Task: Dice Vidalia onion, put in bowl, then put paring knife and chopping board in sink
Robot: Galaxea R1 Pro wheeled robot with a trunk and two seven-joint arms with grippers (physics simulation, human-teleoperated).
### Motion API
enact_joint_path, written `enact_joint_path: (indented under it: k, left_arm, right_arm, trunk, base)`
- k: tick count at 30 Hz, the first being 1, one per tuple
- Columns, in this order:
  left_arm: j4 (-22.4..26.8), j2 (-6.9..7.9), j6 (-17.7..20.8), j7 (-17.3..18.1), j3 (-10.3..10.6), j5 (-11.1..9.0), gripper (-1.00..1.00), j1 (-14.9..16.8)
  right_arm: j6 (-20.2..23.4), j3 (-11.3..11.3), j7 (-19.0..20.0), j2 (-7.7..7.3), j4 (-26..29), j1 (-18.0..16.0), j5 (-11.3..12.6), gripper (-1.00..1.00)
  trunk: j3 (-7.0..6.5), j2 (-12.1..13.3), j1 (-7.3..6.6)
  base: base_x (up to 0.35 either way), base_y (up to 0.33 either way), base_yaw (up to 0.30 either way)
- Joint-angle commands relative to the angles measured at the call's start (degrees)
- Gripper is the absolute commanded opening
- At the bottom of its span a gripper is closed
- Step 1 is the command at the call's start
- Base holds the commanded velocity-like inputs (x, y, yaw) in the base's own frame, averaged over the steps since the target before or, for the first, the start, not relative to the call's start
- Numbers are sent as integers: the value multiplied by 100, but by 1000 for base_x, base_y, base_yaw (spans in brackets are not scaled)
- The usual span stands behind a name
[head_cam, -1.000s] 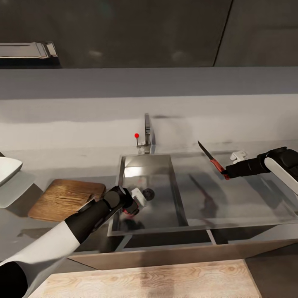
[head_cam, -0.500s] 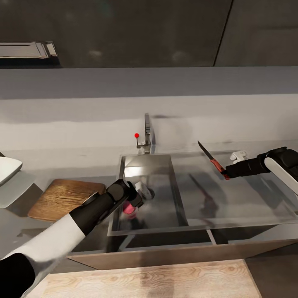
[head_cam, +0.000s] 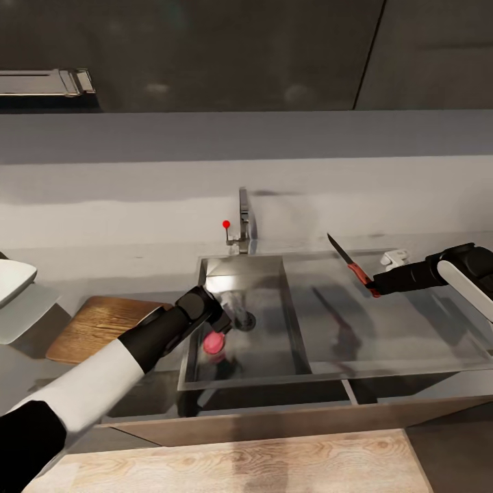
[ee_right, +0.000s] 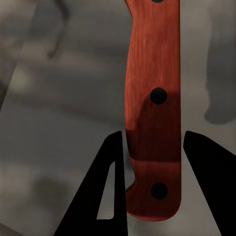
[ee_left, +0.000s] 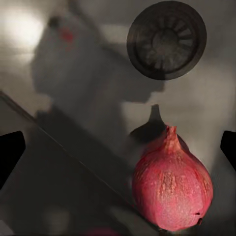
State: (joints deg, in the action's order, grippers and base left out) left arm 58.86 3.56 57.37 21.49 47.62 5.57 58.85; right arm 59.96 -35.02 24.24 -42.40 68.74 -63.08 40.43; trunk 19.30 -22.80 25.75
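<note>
The reddish Vidalia onion (head_cam: 213, 343) lies on the floor of the steel sink (head_cam: 287, 322), near the drain (ee_left: 166, 39). My left gripper (head_cam: 231, 303) hangs open just above and behind it. In the left wrist view the onion (ee_left: 172, 189) sits between the widely spread fingertips (ee_left: 10, 153), closer to one side and touching neither. My right gripper (head_cam: 383, 272) is shut on the paring knife (head_cam: 350, 266), held over the sink's right side with the blade pointing back and left. Its fingers (ee_right: 114, 187) clamp the reddish-brown handle (ee_right: 155, 108). The chopping board (head_cam: 92, 329) lies on the countertop (head_cam: 137, 274) left of the sink.
The white bowl (head_cam: 10, 281) sits at the left edge of the countertop. A chrome tap (head_cam: 244, 218) with a red knob (head_cam: 226, 224) rises behind the basin. Right of the basin lies a flat glossy drain surface (head_cam: 411, 329). Dark cabinets hang above.
My left gripper has moved up and back, away from the onion, which now shows uncovered on the sink floor. The right arm with the knife has not moved.
</note>
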Motion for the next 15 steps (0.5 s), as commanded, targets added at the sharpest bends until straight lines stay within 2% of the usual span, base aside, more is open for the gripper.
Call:
enact_joint_path:
  k: [1,15]
  left_arm:
    - [-1,17,11,48,16,58,100,13]
    - [-464,35,5,48,19,58,100,21]
  right_arm:
    - [4,-14,63,-5,0,-11,-53,-100]
    - [4,-14,63,-5,0,-11,-53,-100]
  trunk:
    - [11,-12,4]
    - [38,-12,4]
  base:
    - [0,0,0]
    - [0,0,0]
